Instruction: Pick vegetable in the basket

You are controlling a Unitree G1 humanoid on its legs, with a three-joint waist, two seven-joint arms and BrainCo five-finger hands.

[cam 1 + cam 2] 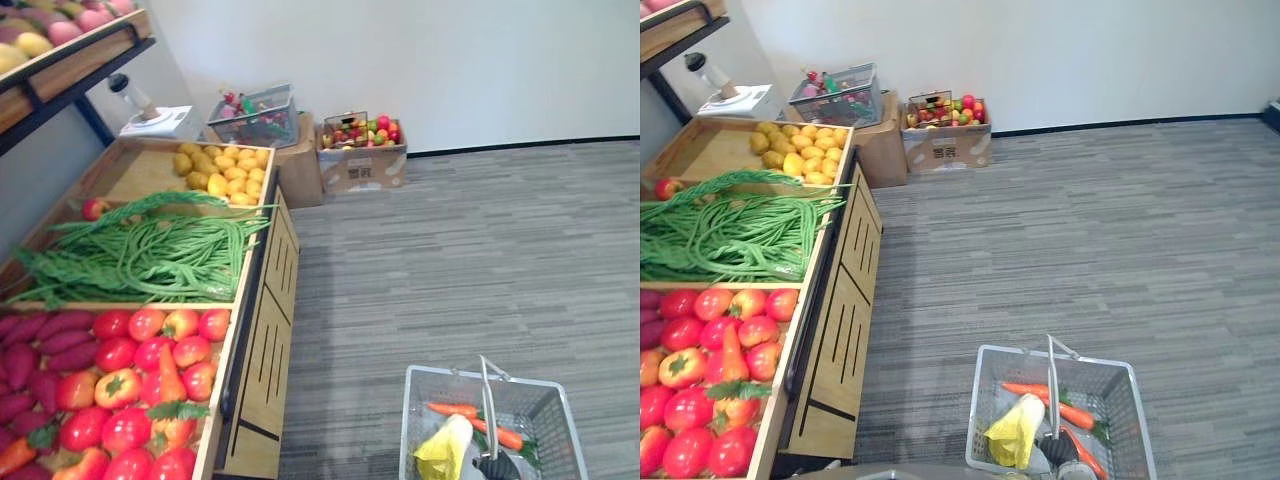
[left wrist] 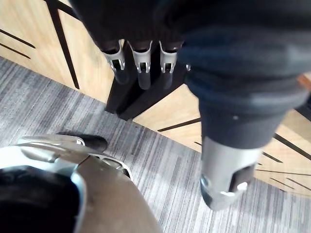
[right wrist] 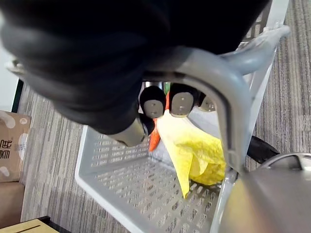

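The vegetables lie in bins on the wooden worktop (image 1: 262,372) at the robot's left — tomatoes (image 1: 120,355) with a loose carrot (image 1: 170,378) among them, long beans (image 1: 150,255) behind. The tomatoes look smooth and easily bruised, so are best cupped around the middle; the carrot is stiff and suits a mid-length grip. The left hand (image 2: 141,68) hangs beside the worktop, fingers straight, empty. The right hand (image 3: 153,102) curls round the handle (image 3: 228,102) of the basket (image 1: 1112,385), which holds three carrots (image 1: 455,409) and a yellow leafy bundle (image 1: 445,450) — the bin's raised rim (image 1: 226,370) may hinder a reach

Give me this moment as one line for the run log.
right hand: curled round handle of basket | left hand: open, empty, by wooden stand | basket holds: carrots, yellow vegetable
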